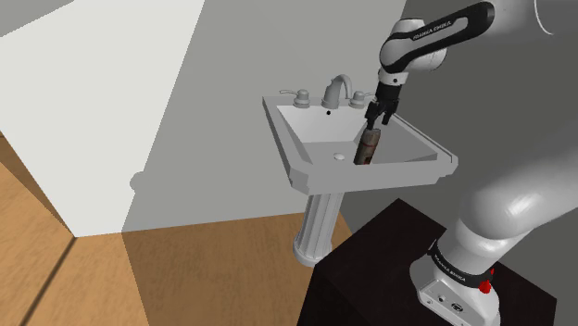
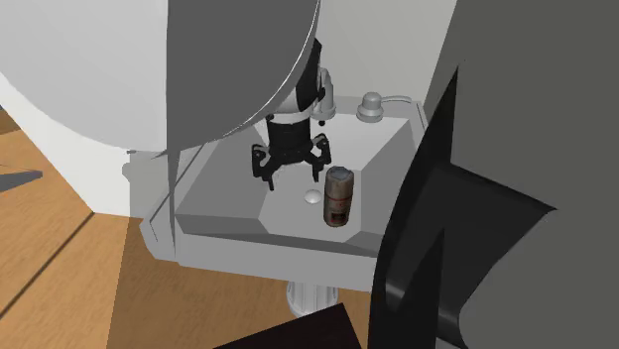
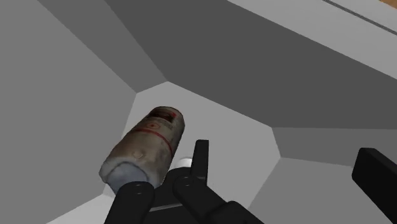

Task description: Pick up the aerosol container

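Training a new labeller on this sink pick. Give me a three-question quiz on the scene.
1. Short answer: where does the brown cylindrical aerosol can with the red label stand?
2. True or false: the black two-finger gripper is shut on the can.
3. The grey square-basined sink rests on: A) a fluted pedestal, B) a wooden cabinet, C) a metal frame.
Key: 1. In the sink's basin, beside the drain. 2. False; the fingers stand apart, the can outside them. 3. A.

Flat, even light; wall (image 1: 102, 120) bright, sink (image 1: 310, 131) basin shaded dim grey.
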Available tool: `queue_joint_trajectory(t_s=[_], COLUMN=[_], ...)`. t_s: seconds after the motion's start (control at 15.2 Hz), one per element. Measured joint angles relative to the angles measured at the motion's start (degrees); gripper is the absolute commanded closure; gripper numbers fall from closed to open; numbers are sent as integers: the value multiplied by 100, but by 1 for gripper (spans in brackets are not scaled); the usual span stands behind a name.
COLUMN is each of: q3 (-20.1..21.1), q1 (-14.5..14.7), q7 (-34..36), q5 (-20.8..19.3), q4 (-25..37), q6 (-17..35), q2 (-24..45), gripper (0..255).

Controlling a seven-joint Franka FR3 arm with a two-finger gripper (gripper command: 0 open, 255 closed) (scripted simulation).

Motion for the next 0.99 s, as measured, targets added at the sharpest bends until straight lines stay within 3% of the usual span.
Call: queue_joint_trajectory(t_s=[0.79,0.99], q3=[-573,-584], q1=[-484,-526], q7=[-823,-880], q5=[217,275], q4=[1429,1479], q6=[850,1030], q2=[2211,2444], gripper=[0,0])
